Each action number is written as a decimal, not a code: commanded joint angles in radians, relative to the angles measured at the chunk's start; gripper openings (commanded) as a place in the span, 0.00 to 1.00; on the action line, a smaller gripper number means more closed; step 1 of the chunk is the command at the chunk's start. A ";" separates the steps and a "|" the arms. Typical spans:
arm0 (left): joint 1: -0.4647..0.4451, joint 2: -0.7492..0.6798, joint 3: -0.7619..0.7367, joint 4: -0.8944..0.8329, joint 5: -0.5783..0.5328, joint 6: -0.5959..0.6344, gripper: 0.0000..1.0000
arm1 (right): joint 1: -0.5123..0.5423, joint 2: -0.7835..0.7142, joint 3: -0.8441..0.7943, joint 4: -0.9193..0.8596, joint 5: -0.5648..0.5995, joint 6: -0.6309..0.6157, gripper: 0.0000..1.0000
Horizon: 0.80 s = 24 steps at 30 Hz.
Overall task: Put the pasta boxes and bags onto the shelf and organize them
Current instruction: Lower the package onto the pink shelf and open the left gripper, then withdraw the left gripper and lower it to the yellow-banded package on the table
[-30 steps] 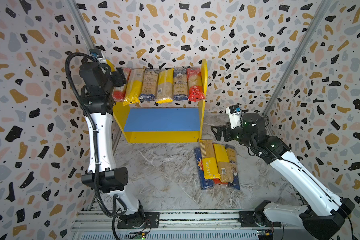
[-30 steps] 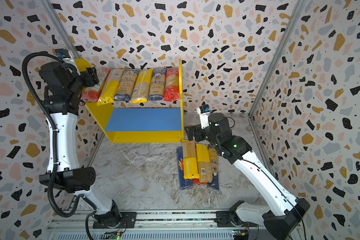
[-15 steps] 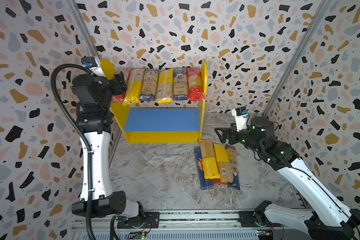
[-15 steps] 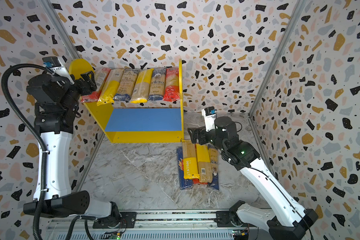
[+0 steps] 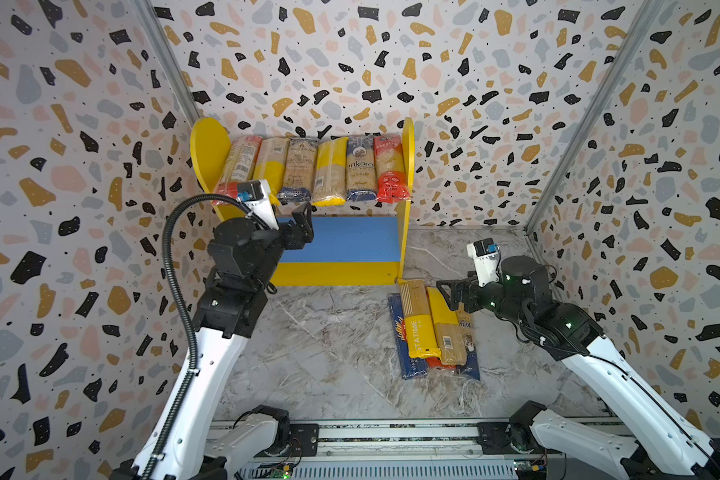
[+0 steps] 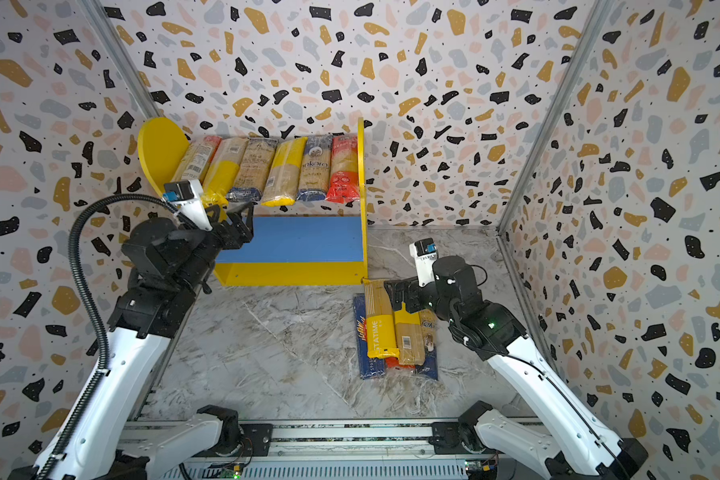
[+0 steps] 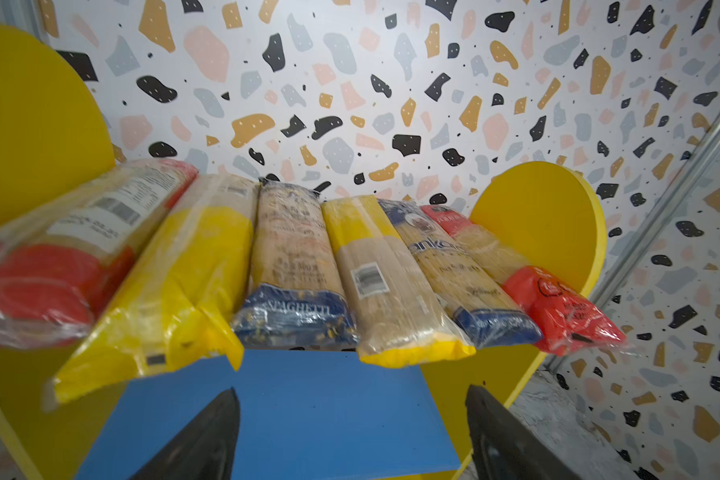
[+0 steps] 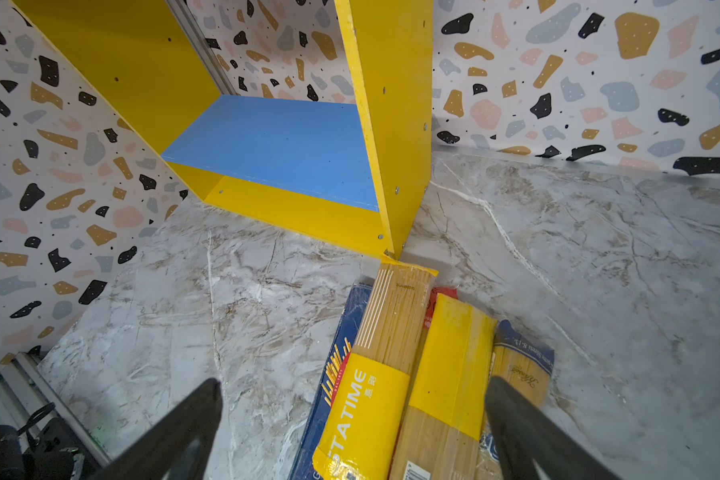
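The shelf [image 5: 208,153] [image 6: 161,149] stands against the back wall. Several pasta bags [image 5: 329,170] [image 6: 283,170] [image 7: 292,266] lie side by side on its upper board, their ends hanging over the front. Nothing lies on the blue lower board [image 5: 350,239] [image 8: 283,141]. More packs are piled [image 5: 429,332] [image 6: 395,332] [image 8: 391,374] on the floor by the shelf's right front corner. My left gripper [image 5: 298,226] [image 6: 235,222] [image 7: 352,390] is open and empty before the lower board's left part. My right gripper [image 5: 449,293] [image 6: 398,295] [image 8: 353,381] hangs open over the pile's far end.
Patterned walls close in on the left, back and right. A metal rail [image 5: 391,436] carries both arm bases along the front edge. Marble floor [image 5: 329,353] lies bare between the shelf, the pile and the rail. The left arm's black cable [image 5: 171,257] loops outward.
My left gripper came down from the upper tier's left end to the front of the blue board. My right gripper dropped and shifted over the far end of the floor pile.
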 commanded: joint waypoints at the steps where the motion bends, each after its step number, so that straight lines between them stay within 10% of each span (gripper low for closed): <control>1: -0.086 -0.049 -0.094 0.079 -0.075 -0.069 0.83 | -0.002 -0.047 -0.028 -0.019 -0.004 0.035 0.99; 14: -0.557 0.077 -0.431 0.207 -0.264 -0.233 0.83 | 0.005 -0.146 -0.152 0.000 0.011 0.105 0.99; 24: -0.810 0.513 -0.376 0.301 -0.360 -0.383 0.84 | 0.005 -0.197 -0.200 -0.019 0.072 0.111 0.99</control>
